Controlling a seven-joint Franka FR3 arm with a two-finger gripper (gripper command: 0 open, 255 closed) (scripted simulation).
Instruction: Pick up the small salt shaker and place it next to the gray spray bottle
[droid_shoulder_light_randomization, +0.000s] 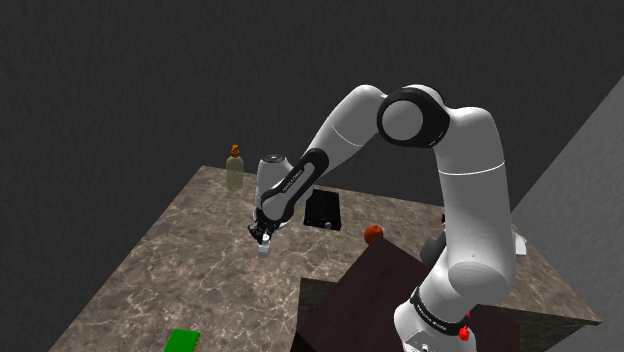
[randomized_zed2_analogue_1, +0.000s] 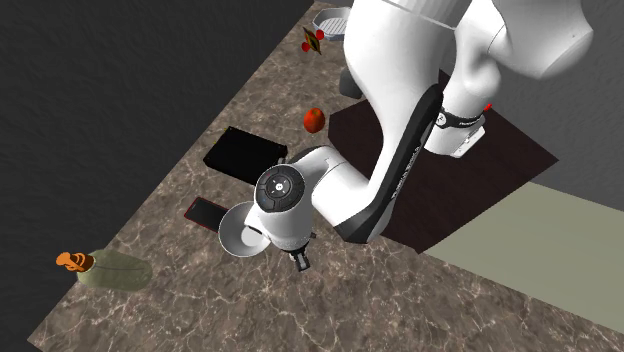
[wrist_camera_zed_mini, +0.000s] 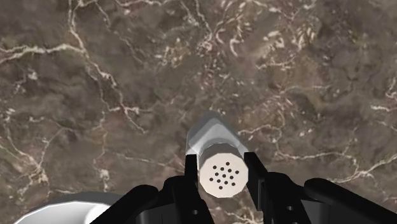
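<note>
The black gripper is closed around the small salt shaker just above the marble counter, with the carry to the distant spray bottle judged still ahead.

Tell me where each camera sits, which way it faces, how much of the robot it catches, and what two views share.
Shoulder view: beside and behind the stand, looking down over the marble counter; the stand, arm and gripper show.
Second exterior view: high above, looking steeply down; the arm and gripper show.
Wrist view: on the hand, facing the counter; fingers clasp the salt shaker.
Shared: both exterior views show the spray bottle.
</note>
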